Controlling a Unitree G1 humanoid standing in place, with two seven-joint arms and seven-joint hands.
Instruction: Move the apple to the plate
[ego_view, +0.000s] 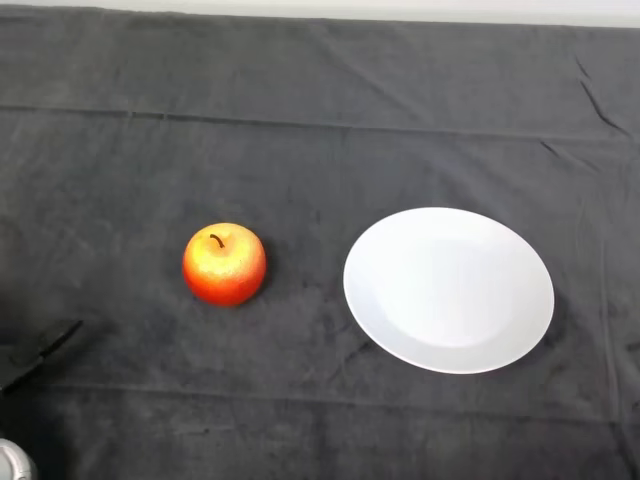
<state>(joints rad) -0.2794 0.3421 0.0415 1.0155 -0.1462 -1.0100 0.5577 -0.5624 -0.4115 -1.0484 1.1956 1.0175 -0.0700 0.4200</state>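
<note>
Resting on the dark cloth, the apple stands apart from the plate.

The apple is red and yellow, upright with its stem on top, to the left of the white plate, not touching it. At the lower left edge only a dark tip of the left hand shows, well apart from the apple; I cannot tell if its fingers are apart or together.
</note>
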